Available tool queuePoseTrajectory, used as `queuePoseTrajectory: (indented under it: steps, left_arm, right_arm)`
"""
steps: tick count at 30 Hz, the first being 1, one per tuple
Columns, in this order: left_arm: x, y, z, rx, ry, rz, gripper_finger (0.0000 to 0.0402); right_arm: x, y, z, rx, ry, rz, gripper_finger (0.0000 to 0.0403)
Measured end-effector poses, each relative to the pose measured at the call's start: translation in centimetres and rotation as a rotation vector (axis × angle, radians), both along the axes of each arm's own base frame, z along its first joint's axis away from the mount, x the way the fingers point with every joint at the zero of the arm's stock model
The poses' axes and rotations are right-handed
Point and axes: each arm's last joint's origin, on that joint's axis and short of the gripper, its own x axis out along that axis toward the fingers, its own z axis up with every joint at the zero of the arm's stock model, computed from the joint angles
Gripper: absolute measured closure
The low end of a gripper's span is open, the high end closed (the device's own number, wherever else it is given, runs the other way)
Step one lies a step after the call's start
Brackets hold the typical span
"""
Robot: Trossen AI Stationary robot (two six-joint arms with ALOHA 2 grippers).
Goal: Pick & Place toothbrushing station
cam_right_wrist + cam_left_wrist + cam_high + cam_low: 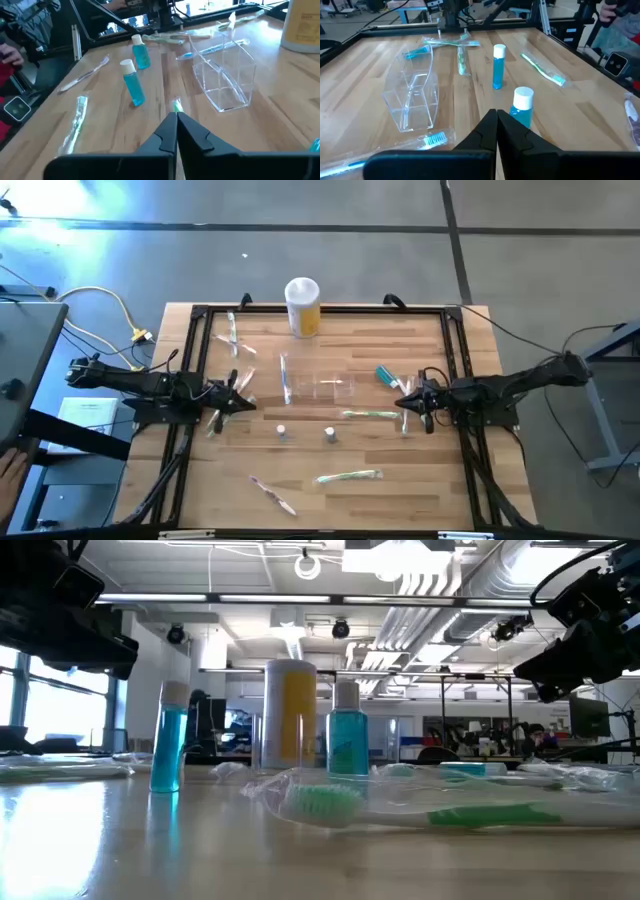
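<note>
A clear plastic holder [322, 386] stands mid-table, also seen in the left wrist view [412, 97] and the right wrist view [225, 75]. Wrapped toothbrushes lie flat around it: green ones [368, 415] [348, 476], a teal one [388, 376], a pink one [272, 494]. Two small blue bottles with white caps [282, 431] [329, 435] stand upright near it. My left gripper [240, 395] hovers shut at the holder's left. My right gripper [405, 402] hovers shut at its right, by the green brush. Neither holds anything.
A taller yellow canister with a white top [302, 307] stands at the far edge. A black frame [200, 360] borders the table. More wrapped brushes lie far left [232, 335] and beside the holder [285, 378]. A person's hand [10, 470] shows off the table's left.
</note>
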Motion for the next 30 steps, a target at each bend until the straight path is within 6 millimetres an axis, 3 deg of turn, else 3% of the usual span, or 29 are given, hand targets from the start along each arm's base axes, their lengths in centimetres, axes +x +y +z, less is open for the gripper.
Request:
queuePoseTrajectory:
  steps: [12, 18, 30]
  left_arm:
    - [0.00, -0.01, 0.01, -0.117, 0.016, 0.025, 0.0402]
    - [0.00, -0.01, 0.02, -0.117, 0.014, 0.025, 0.0402]
    - [0.01, 0.03, 0.03, 0.045, -0.011, 0.002, 0.0402]
  right_arm:
    - [0.02, 0.02, 0.07, -0.045, -0.009, 0.016, 0.0401]
    - [0.02, 0.02, 0.06, 0.014, -0.006, 0.002, 0.0401]
    - [0.02, 0.02, -0.08, 0.139, 0.014, -0.031, 0.0401]
